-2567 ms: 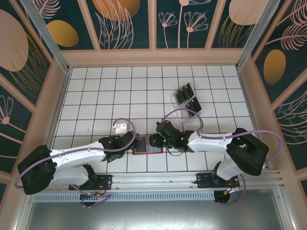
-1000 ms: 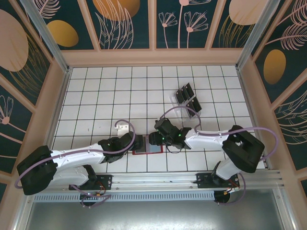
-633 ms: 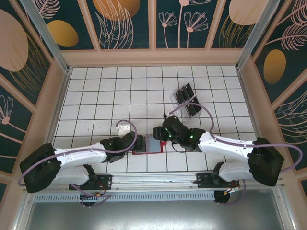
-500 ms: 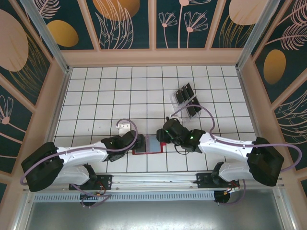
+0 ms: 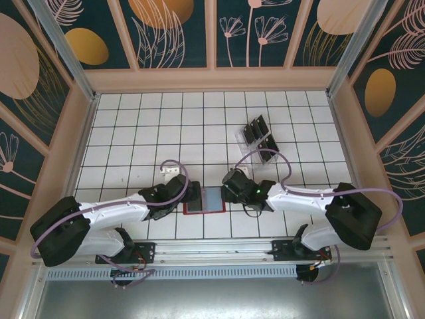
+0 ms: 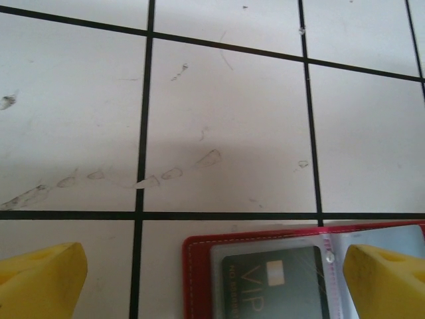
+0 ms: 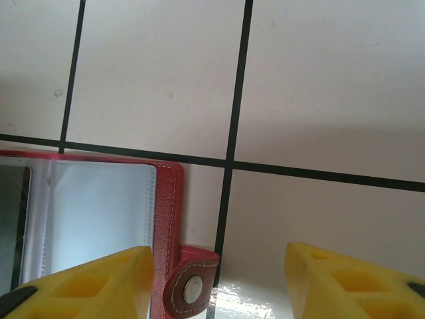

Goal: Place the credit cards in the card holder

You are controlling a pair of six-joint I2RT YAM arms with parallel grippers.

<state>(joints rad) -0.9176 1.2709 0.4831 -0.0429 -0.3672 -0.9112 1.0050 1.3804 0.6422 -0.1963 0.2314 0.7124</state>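
The card holder (image 5: 204,200), a red wallet, lies open on the white tiled table between both grippers. One black VIP credit card (image 6: 275,282) sits in its clear left pocket. My left gripper (image 5: 190,194) is open, and its yellow fingertips (image 6: 40,282) straddle the wallet's left half (image 6: 198,279). My right gripper (image 5: 226,192) is open at the wallet's right edge, with the red tab clasp (image 7: 192,287) between its fingertips (image 7: 352,282), untouched. Beside the clasp, a grey-blue inner pocket (image 7: 99,212) looks empty. Several more black credit cards (image 5: 260,138) stand further back.
The spare cards stand in a clear plastic slotted tray (image 5: 254,154) behind the right arm. Wooden walls (image 5: 212,80) close off the table at the back and both sides. A metal rail (image 5: 212,249) runs along the near edge.
My right gripper has pulled back from over the wallet's middle to its right edge, and its arm swung out to the right and partly back. The left gripper crept slightly forward.
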